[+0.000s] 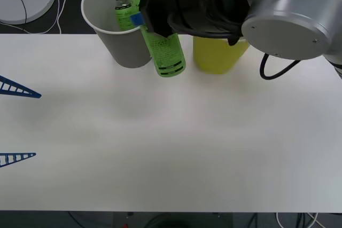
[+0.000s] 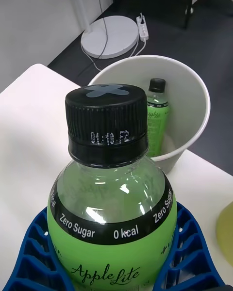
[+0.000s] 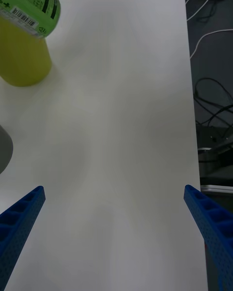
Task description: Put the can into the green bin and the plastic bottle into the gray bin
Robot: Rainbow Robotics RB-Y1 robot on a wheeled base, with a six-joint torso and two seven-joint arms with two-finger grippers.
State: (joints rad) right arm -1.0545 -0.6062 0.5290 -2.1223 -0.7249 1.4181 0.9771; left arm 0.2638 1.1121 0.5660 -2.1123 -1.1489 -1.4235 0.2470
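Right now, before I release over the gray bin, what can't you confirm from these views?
- Green bin: front view, its rim and inside are covered by the right arm, so any can inside is unconfirmed.
- Right gripper: front view, fingers mostly hidden behind the wrist; shut on the held plastic bottle.
- Gray bin: its floor, hidden by its wall and the second bottle.
- Left gripper: open, idle.

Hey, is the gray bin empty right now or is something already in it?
Not empty. The gray bin already holds one upright green bottle; the right pincer holds a second bottle beside its rim.

A white table carries the gray bin and green bin.
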